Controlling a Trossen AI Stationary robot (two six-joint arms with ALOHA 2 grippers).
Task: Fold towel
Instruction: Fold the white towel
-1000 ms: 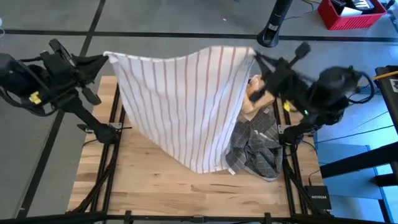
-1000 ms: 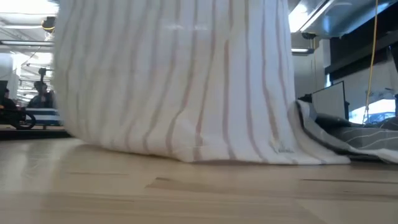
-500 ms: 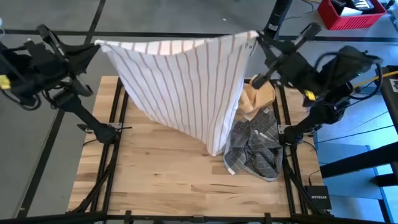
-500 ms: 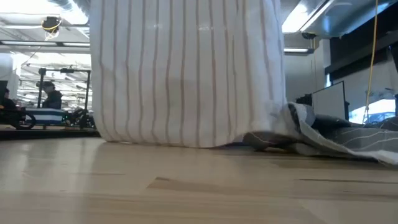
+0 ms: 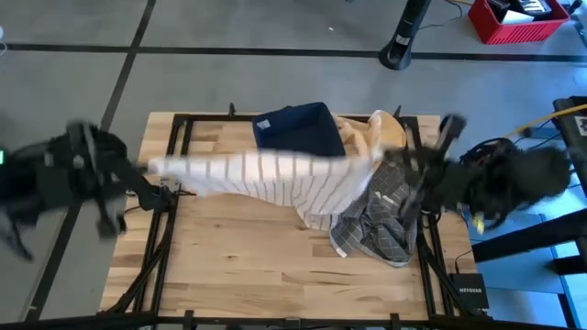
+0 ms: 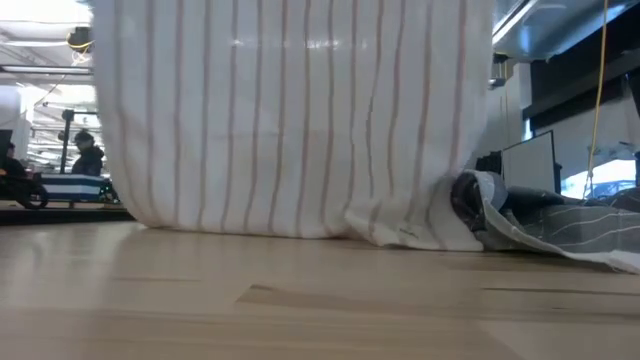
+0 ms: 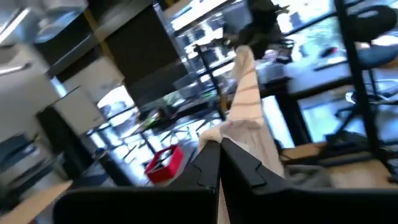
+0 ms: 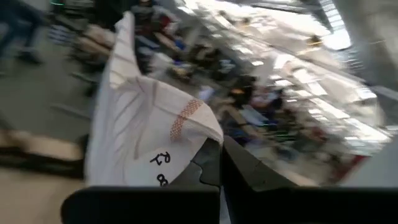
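A white towel with thin reddish stripes point(image 5: 275, 179) hangs stretched over the middle of the table between my two grippers. In the low view the towel point(image 6: 290, 120) falls like a curtain, and its lower edge point(image 6: 300, 232) rests on the wood. My left gripper point(image 5: 145, 170) is shut on the towel's left upper corner. My right gripper point(image 5: 385, 167) is shut on the right upper corner. Both arms are blurred in the high view. My left gripper pinches the towel's upper corner point(image 7: 239, 127) between its two shut fingers point(image 7: 205, 162), coming level from the table's left. The cloth bunches at the fingertips, so the layer count does not show. The towel hangs below with its bottom edge on the table. My right gripper pinches the other upper corner point(image 8: 180, 143), which bears black marks, between its shut fingers point(image 8: 239, 165), coming level from the table's right. The cloth is folded over at the fingertips. The top edge point(image 5: 266, 165) runs nearly straight across to the left gripper.
A crumpled grey checked cloth point(image 5: 376, 225) lies at the table's right, beside the towel's lower edge. A dark blue fabric bin point(image 5: 293, 128) and a tan cloth point(image 5: 383, 133) lie at the far edge. The near half of the wooden table point(image 5: 257, 275) is bare.
Both grippers have swung fast from above the table's far edge toward its near edge and a little down, staying shut. The towel's top edge has come with them. The hanging cloth now stands over the table's middle, its lower edge trailing on the wood by the grey cloth.
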